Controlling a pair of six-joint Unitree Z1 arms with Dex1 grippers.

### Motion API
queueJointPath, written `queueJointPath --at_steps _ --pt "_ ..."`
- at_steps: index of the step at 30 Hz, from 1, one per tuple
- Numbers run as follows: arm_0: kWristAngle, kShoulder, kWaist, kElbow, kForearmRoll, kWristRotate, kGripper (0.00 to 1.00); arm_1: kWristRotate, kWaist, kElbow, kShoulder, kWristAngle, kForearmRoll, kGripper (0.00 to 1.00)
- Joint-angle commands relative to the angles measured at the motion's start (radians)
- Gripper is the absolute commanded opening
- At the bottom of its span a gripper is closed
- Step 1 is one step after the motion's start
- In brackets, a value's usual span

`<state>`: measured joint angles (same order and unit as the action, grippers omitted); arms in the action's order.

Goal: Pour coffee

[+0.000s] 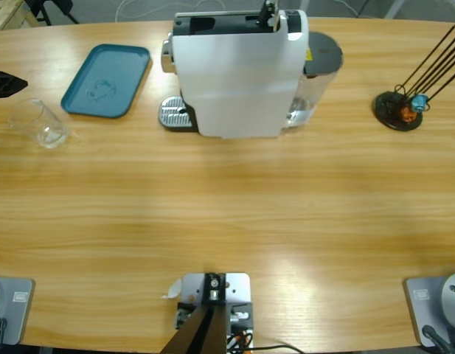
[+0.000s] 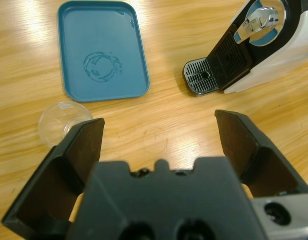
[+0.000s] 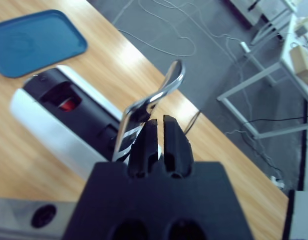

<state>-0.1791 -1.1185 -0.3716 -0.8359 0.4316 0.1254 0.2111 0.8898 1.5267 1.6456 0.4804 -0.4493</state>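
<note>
- Your left gripper (image 2: 156, 135) hangs above the table with its jaws spread wide and nothing between them. In the high view only its black tip (image 1: 6, 84) shows, at the 9 o'clock edge.
- The clear glass (image 1: 40, 122) stands upright just beside that tip, toward 5 o'clock of it. In the left wrist view the glass (image 2: 61, 121) sits at 9 o'clock, partly behind the left jaw and not between the jaws.
- No coffee is visible: the glass looks empty, and the drip grate (image 2: 203, 81) of the white coffee machine (image 1: 238, 70) is bare. Judgement: nothing has been poured yet.
- The blue tray (image 1: 107, 80) lies between glass and machine, at about 1 o'clock of the glass, empty apart from a dried ring mark.
- Your right gripper (image 3: 159, 137) has its jaws pressed together, sitting against the chrome lever (image 3: 154, 105) on the machine's top; whether they pinch it, you cannot tell. Judgement: it is placed there to work the lever.
- A black stand (image 1: 398, 110) with thin rods sits at 3 o'clock, well apart.
</note>
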Motion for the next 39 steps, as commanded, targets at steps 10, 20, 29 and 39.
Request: queueJointPath --at_steps 10,20,29,39 --pt "-0.007 -0.046 -0.01 0.028 0.001 -0.008 0.959 -0.003 0.126 0.077 0.067 0.127 -0.063 0.0" --pt "-0.007 -0.046 -0.012 0.029 0.001 -0.009 0.959 -0.023 0.161 0.142 0.192 0.124 -0.065 0.0" --pt "-0.007 -0.056 -0.012 0.027 0.001 -0.012 0.959 0.0 0.161 0.179 0.281 0.104 -0.063 0.0" --pt "-0.005 -0.057 -0.012 0.027 0.001 -0.012 0.964 -0.024 0.161 0.132 0.308 0.071 -0.05 0.0"
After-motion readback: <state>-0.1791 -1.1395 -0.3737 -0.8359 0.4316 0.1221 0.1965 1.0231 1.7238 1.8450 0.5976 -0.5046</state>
